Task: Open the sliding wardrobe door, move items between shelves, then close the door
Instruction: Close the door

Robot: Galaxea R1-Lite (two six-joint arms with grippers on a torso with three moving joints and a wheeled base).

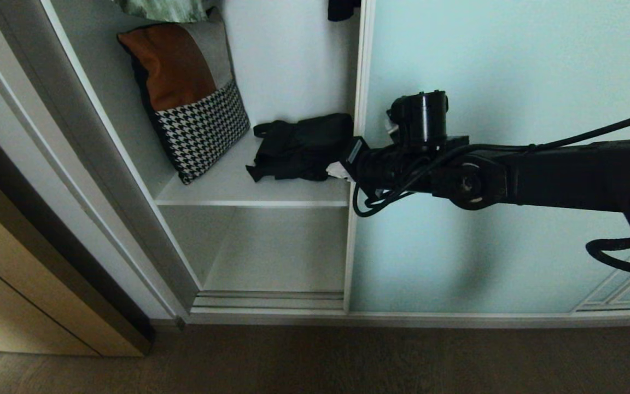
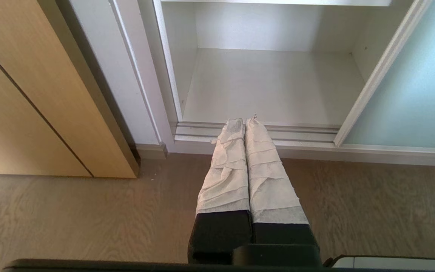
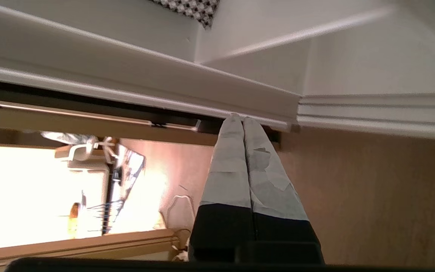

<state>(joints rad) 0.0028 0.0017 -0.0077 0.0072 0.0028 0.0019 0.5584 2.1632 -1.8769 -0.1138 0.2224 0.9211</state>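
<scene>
- Sliding wardrobe door [image 1: 506, 164], frosted aqua glass in a slim pale frame: slid aside toward 3 o'clock, compartment open. Probably heavy and stiff, slick on the glass; best pushed at the frame edge.
- White shelves [image 1: 227, 189]: flat, matte, rigid; lower shelf [image 2: 270, 87] bare.
- Patchwork cushion [image 1: 186, 98] leaning at 10 o'clock of the bundle.
- Black fabric bundle [image 1: 298, 146] on the upper shelf: looks soft, light, floppy; best pinched at a strap or thick fold.
- Right gripper [image 3: 243, 121]: padded fingers pressed together, holding nothing, reaching toward the door's edge.
- Left gripper [image 2: 244, 122]: closed, empty, low before the wood-look floor [image 2: 89, 219].
</scene>
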